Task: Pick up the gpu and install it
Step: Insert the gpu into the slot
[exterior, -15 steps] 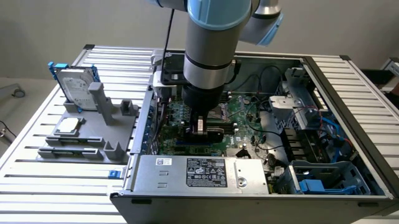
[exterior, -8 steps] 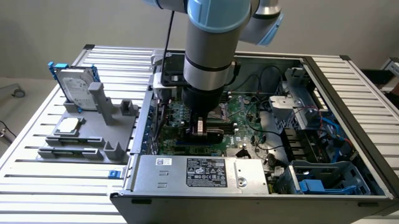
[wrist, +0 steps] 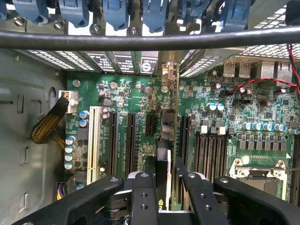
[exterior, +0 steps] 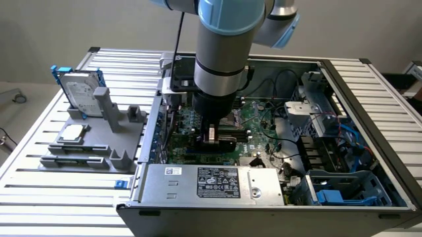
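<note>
Gripper [wrist: 165, 187] pinches the gpu [wrist: 167, 122] upright over the slots

Black fingers [wrist: 143, 192] sit closest to the wrist camera, pressed against both faces of the gpu. The card stands on edge between them, thin and vertical, seemingly so that its lower edge can meet a slot squarely. Its silver bracket [wrist: 168, 72] points toward the vented rear wall of the case, probably to line up with an opening there. Beneath the card lies the green motherboard [wrist: 234, 112]. The card runs in line with the long black slots [wrist: 130, 136], but it hides its own lower edge, so whether that edge has entered one cannot be told. In the exterior view, the arm [exterior: 221, 59] reaches straight down into the open case [exterior: 264, 217], a posture suited to pressing downward. A hard drive [exterior: 82, 94] stands in a grey holder [exterior: 99, 148] on the table [exterior: 39, 197], well apart, on the exterior view's left. The gpu looks picked up and at or near its slot, not visibly seated.
</note>
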Robot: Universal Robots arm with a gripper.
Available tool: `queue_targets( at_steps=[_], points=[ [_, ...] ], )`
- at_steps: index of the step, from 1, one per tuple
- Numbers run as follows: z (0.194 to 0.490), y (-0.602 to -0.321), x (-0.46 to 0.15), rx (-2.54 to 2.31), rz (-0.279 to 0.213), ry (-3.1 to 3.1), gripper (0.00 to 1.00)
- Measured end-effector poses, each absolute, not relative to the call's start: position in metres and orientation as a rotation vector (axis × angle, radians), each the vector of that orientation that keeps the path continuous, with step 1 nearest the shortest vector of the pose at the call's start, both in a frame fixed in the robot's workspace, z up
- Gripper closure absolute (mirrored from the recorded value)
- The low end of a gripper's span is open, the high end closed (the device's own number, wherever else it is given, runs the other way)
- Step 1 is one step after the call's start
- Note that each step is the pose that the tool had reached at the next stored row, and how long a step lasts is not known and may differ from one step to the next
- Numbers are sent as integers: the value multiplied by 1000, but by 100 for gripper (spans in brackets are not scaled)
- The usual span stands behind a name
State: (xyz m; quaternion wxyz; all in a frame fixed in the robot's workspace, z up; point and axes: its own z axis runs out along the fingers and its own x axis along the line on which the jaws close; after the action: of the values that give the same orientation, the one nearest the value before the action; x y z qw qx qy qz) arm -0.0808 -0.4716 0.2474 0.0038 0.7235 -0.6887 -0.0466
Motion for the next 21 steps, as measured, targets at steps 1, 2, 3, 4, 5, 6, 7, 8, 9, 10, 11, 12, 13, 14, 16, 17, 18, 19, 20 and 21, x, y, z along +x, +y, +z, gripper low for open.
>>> queue_targets(
  at_steps=[1, 2, 3, 4, 5, 6, 7, 8, 9, 10, 11, 12, 13, 14, 16, 17, 18, 19, 20, 21],
  points=[
    [247, -472, -81, 2268, -146, -2158, 73],
    [248, -472, -81, 2268, -146, -2158, 73],
    [248, -471, -81, 2269, -147, -2159, 72],
    [249, -471, -81, 2268, -147, -2159, 67],
    [250, -471, -81, 2268, -146, -2158, 67],
    [251, -472, -81, 2268, -146, -2158, 60],
    [253, -472, -81, 2268, -146, -2158, 54],
    [255, -472, -81, 2268, -146, -2159, 54],
    [257, -472, -81, 2268, -146, -2159, 54],
    [260, -471, -81, 2268, -146, -2158, 47],
    [264, -471, -81, 2268, -147, -2158, 47],
    [269, -471, -81, 2268, -147, -2159, 47],
    [273, -471, -81, 2268, -147, -2158, 47],
    [278, -471, -81, 2268, -147, -2159, 47],
    [287, -471, -81, 2268, -147, -2159, 47],
    [291, -471, -81, 2268, -147, -2159, 47],
    [295, -471, -81, 2268, -147, -2159, 47],
    [299, -471, -81, 2268, -147, -2159, 47],
    [303, -471, -81, 2268, -147, -2159, 47],
    [306, -471, -81, 2268, -147, -2159, 47]
  ],
)
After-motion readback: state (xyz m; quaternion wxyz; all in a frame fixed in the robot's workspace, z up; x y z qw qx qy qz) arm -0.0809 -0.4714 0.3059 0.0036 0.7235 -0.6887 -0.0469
